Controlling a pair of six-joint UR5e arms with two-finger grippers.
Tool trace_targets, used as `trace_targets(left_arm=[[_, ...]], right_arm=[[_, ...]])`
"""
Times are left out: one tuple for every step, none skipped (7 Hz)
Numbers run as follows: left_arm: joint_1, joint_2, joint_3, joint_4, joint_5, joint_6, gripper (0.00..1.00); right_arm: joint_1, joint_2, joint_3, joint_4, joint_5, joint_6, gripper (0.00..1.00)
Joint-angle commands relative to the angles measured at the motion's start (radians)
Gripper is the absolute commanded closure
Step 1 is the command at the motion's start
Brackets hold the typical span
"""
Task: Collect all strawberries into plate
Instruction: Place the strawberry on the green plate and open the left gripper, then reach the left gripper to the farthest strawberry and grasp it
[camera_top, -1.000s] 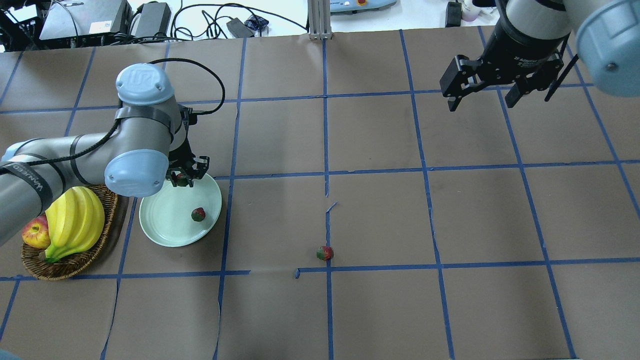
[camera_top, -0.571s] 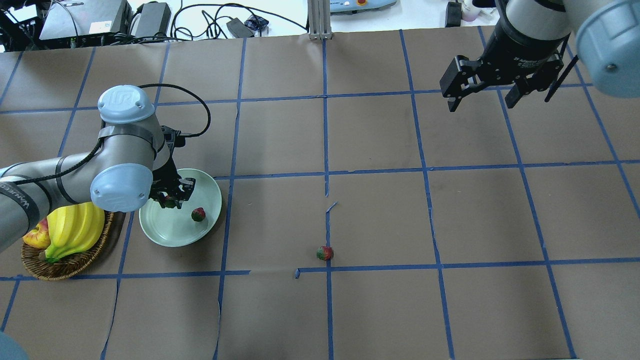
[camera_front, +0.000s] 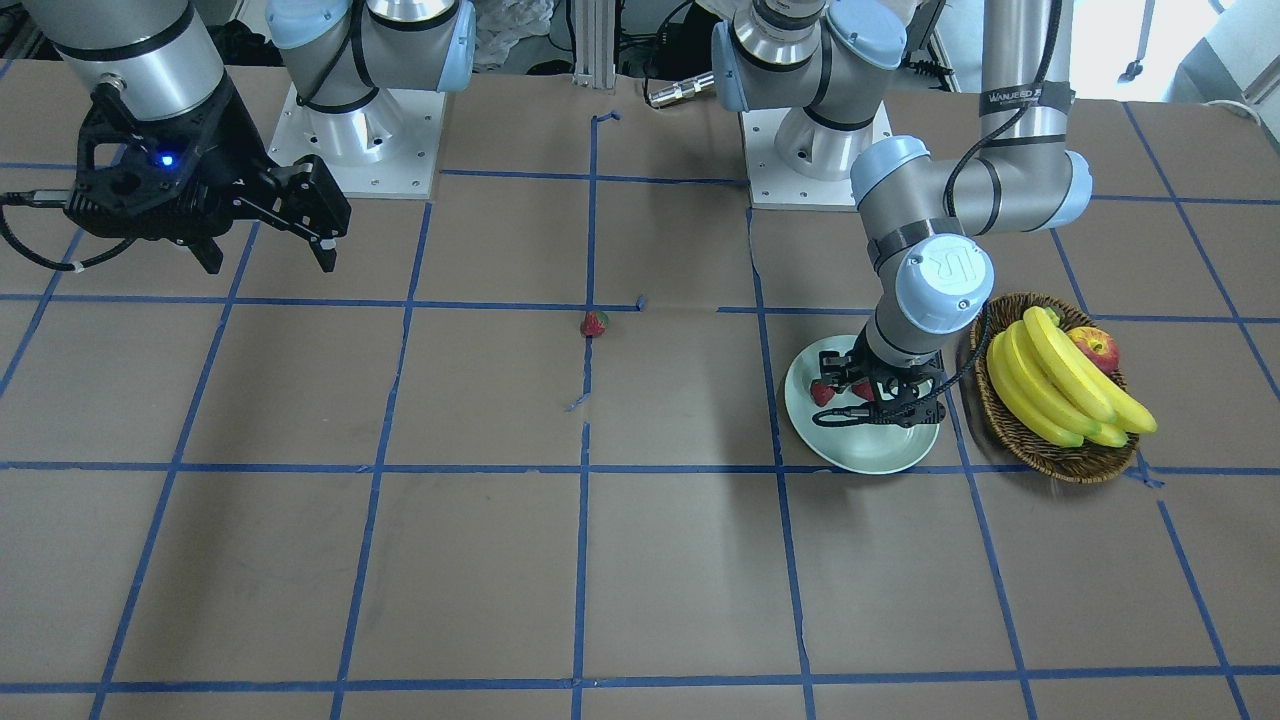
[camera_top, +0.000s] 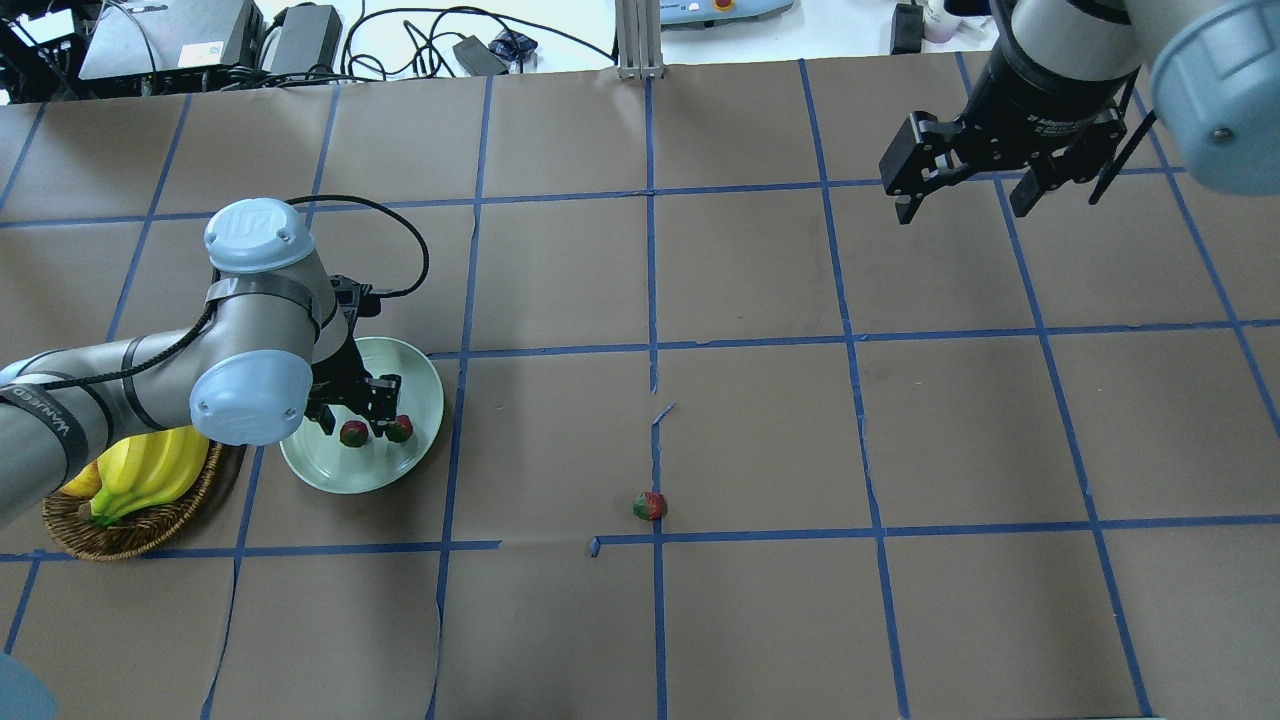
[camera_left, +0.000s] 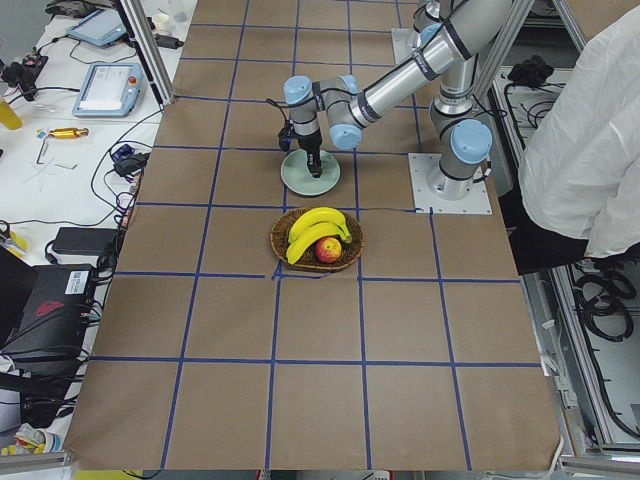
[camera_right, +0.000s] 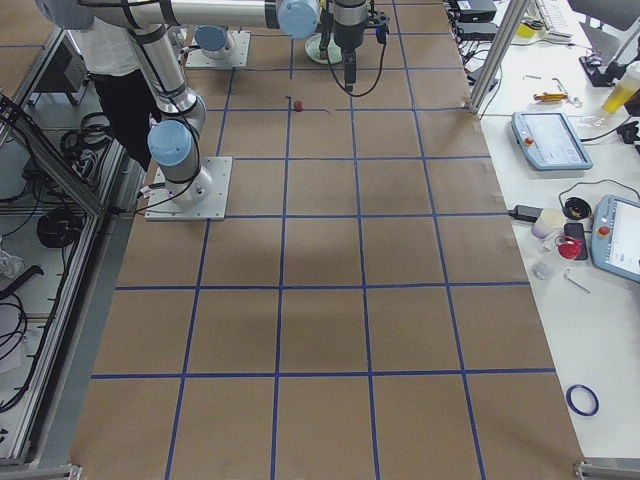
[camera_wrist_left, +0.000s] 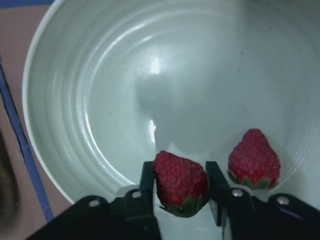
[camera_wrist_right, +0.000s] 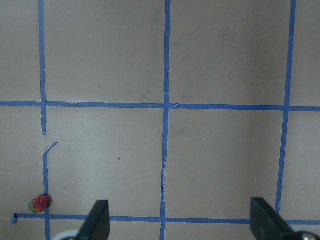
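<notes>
The pale plate (camera_top: 340, 482) sits at the table's left; it also shows in the front view (camera_front: 870, 457) and fills the left wrist view (camera_wrist_left: 100, 100). My left gripper (camera_top: 352, 424) is low over the plate, opening to let go of a strawberry (camera_wrist_left: 181, 181). That strawberry (camera_top: 353, 434) is right beside a second strawberry (camera_top: 399, 429) lying in the plate (camera_wrist_left: 254, 160). A third strawberry (camera_top: 649, 506) lies on the table near the middle, and shows in the right wrist view (camera_wrist_right: 40, 203). My right gripper (camera_top: 963, 208) is open and empty, high at the far right.
A brown wicker basket (camera_top: 130, 535) with bananas (camera_top: 150, 470) and an apple (camera_front: 1097, 348) stands just left of the plate, close under my left arm. Blue tape lines grid the brown table. Cables and boxes lie beyond the far edge.
My left gripper moved from the plate's far rim to over its middle and lowered, carrying the strawberry down beside the one in the plate. The right arm has not moved.
</notes>
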Motion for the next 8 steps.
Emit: trace_targets(left_arm=[[-0.024, 0.026, 0.056, -0.009, 0.001, -0.006, 0.0], [-0.055, 0.061, 0.059, -0.02, -0.003, -0.021, 0.0], [-0.137, 0.078, 0.062, -0.029, -0.059, -0.131, 0.0], [-0.244, 0.075, 0.062, -0.025, -0.092, -0.278, 0.0], [-0.372, 0.057, 0.061, -0.019, -0.129, -0.393, 0.0], [-0.482, 0.037, 0.061, 0.016, -0.155, -0.479, 0.0], [-0.577, 0.02, 0.052, 0.021, -0.194, -0.551, 0.0], [-0.641, -0.007, 0.032, 0.05, -0.196, -0.563, 0.0]], right_arm=[[0.0, 0.0, 0.0, 0.0, 0.001, 0.003, 0.0], [0.0, 0.0, 0.0, 0.0, 0.001, 0.001, 0.0], [0.0, 0.0, 0.0, 0.0, 0.001, 0.001, 0.0], [0.0, 0.0, -0.001, 0.0, 0.001, 0.0, 0.0], [0.0, 0.0, -0.001, -0.002, 0.001, 0.0, 0.0], [0.0, 0.0, -0.001, -0.002, 0.001, 0.0, 0.0], [0.0, 0.0, -0.003, -0.002, 0.001, 0.001, 0.0], [0.0, 0.001, -0.005, -0.003, 0.001, 0.0, 0.0]])
